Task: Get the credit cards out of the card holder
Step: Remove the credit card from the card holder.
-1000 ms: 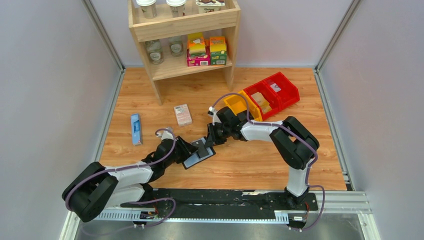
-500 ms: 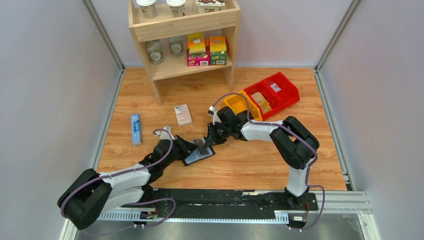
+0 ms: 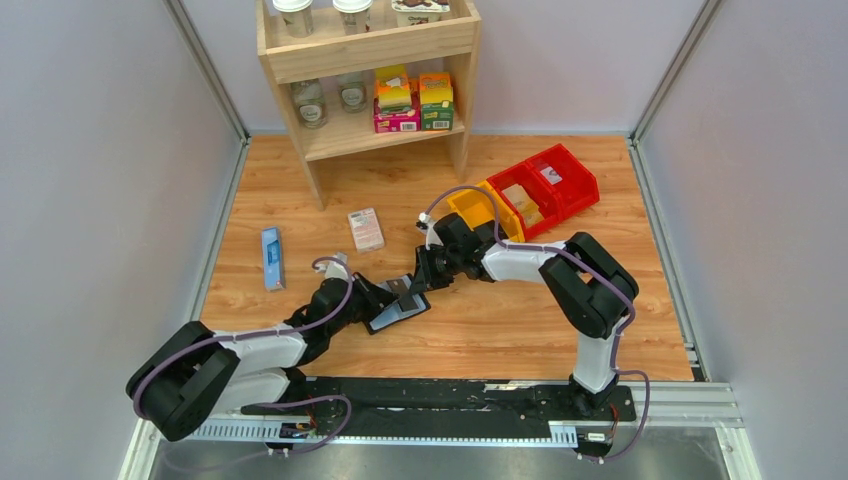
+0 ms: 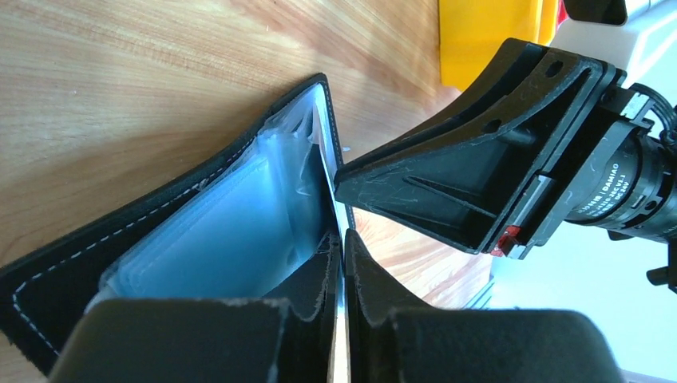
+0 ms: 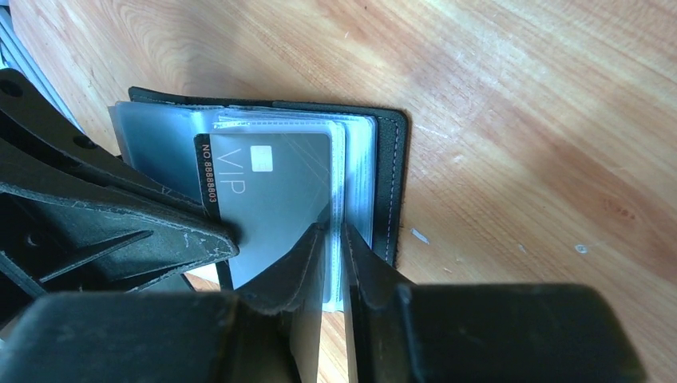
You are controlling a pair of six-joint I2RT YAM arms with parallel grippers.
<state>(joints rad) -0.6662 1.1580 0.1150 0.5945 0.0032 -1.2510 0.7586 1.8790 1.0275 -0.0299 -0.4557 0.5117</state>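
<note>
Narrowed since a second ago, my left gripper (image 4: 342,239) pinches the credit card (image 5: 271,191), apparently to draw it out; my right gripper (image 5: 335,231), jaws almost together, clamps the open card holder (image 3: 395,312), mid-frame overhead, steadying it.

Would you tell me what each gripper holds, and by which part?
Right gripper: the card holder's clear pocket sheets, at their free edge. Left gripper: apparently the VIP card, by its numbered edge.

I see the card holder (image 3: 400,312) lying open on the table (image 3: 500,330) between my left gripper (image 3: 384,297) on its left and right gripper (image 3: 416,284) on its right, a credit card (image 5: 275,187) among its leaves, shelf (image 3: 370,45) behind, bins (image 3: 540,185) right.
</note>
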